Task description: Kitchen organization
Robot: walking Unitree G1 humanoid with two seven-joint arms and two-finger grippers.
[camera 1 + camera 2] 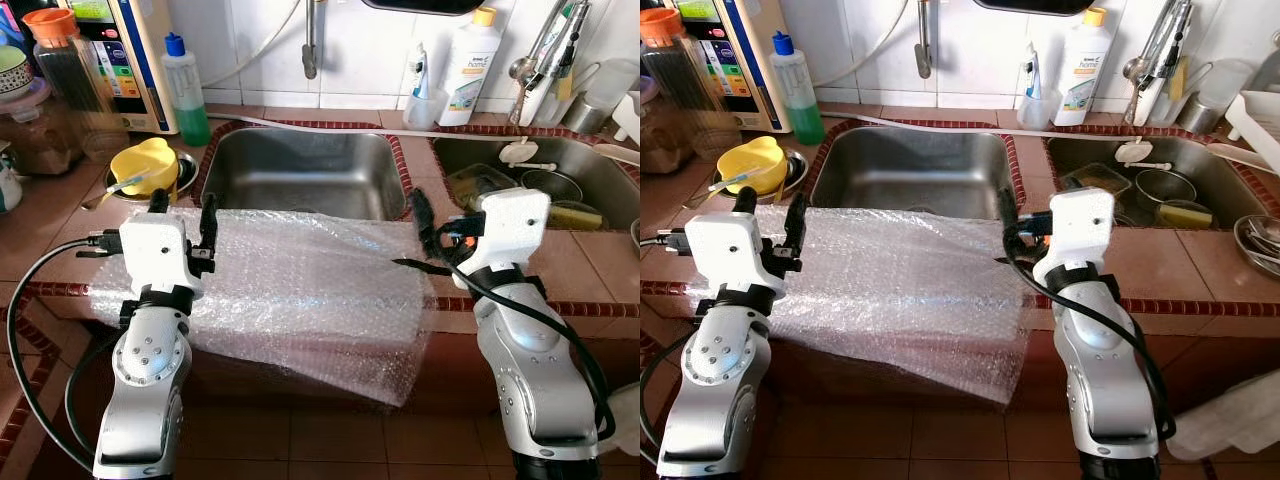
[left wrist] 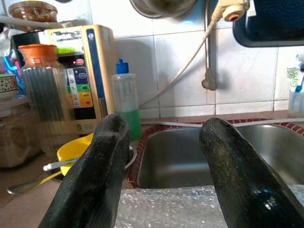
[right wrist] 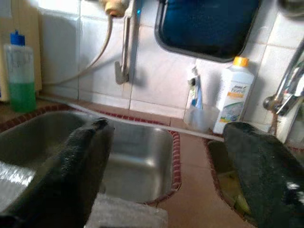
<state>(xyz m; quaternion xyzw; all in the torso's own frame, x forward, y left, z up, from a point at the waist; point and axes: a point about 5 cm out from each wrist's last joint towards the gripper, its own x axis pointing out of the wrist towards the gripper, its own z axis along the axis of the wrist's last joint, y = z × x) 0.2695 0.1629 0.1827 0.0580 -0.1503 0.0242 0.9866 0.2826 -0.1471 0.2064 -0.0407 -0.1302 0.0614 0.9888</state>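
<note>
Bubble wrap point(image 1: 300, 290) drapes over the surface's front edge, below both grippers' spread, empty fingers. Left gripper point(image 1: 180, 215) and right gripper point(image 1: 425, 240) should probably pinch opposite edges evenly.

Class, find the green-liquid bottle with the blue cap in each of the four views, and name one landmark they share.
Left eye view: green bottle, upper left, beside the sink.
Right eye view: bottle, upper left.
Left wrist view: bottle, behind the left pincer.
Right wrist view: bottle, far left edge.
Shared landmark: the steel sink.
</note>
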